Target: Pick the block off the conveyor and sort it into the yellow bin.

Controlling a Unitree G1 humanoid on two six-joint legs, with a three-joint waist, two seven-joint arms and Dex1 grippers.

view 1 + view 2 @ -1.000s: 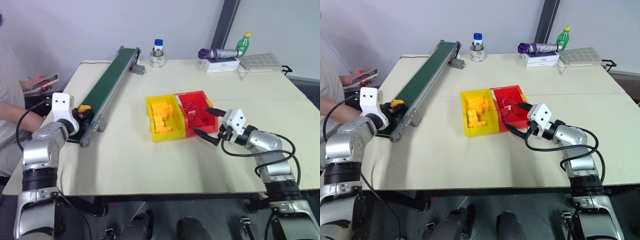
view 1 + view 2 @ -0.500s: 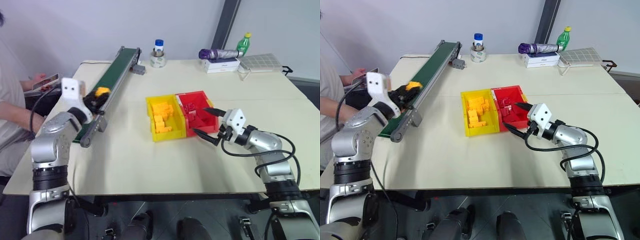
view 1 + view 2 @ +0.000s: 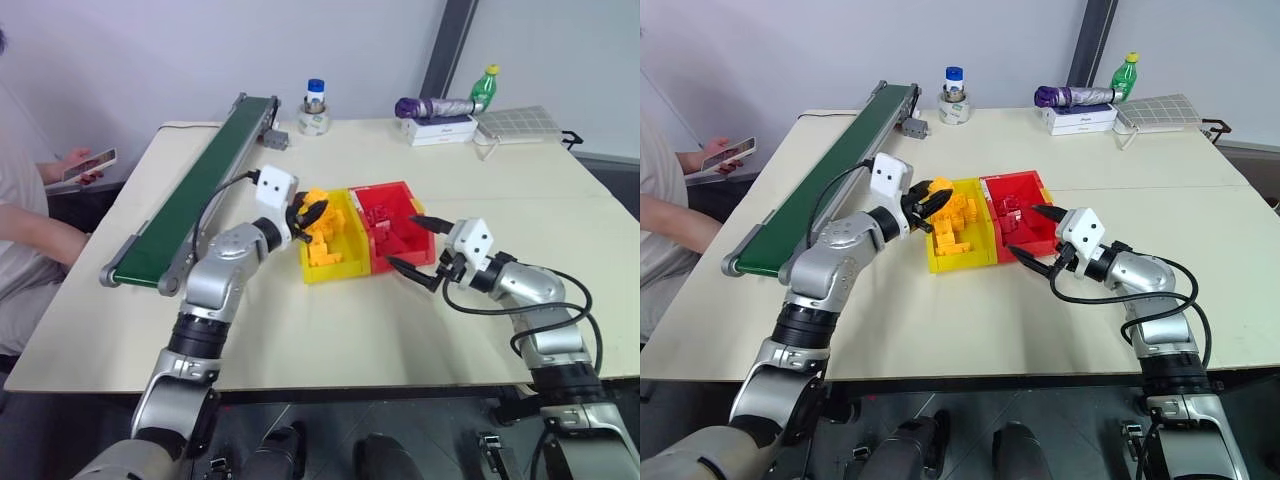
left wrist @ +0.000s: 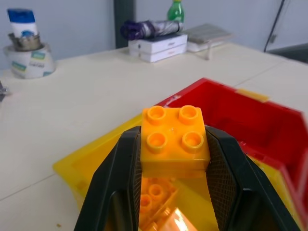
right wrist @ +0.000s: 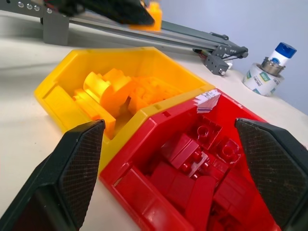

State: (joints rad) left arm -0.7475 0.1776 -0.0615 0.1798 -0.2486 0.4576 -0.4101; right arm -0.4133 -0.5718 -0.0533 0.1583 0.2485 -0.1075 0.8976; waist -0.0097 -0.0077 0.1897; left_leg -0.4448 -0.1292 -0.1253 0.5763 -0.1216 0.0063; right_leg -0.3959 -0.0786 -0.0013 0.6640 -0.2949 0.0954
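My left gripper (image 3: 307, 213) is shut on the block (image 3: 313, 197), a yellow-orange studded brick. It holds the block just above the left rim of the yellow bin (image 3: 325, 270), which has several yellow bricks inside. In the left wrist view the block (image 4: 174, 139) sits clamped between the two black fingers (image 4: 122, 168). The conveyor (image 3: 195, 195) runs along the table's left side and its belt is bare. My right gripper (image 3: 402, 240) stands open at the near right corner of the red bin (image 3: 372, 192), holding nothing.
The red bin (image 5: 144, 202) touches the yellow bin (image 5: 62, 103) and holds several red bricks. A person with a phone (image 3: 85, 165) sits at the left. At the table's far edge stand a tape roll with a bottle (image 3: 316, 110), a folded umbrella (image 3: 437, 108) on white boxes and a green bottle (image 3: 486, 85).
My left arm has swung right from the conveyor's near end to the yellow bin, carrying the block in its shut fingers. The right arm has stayed still.
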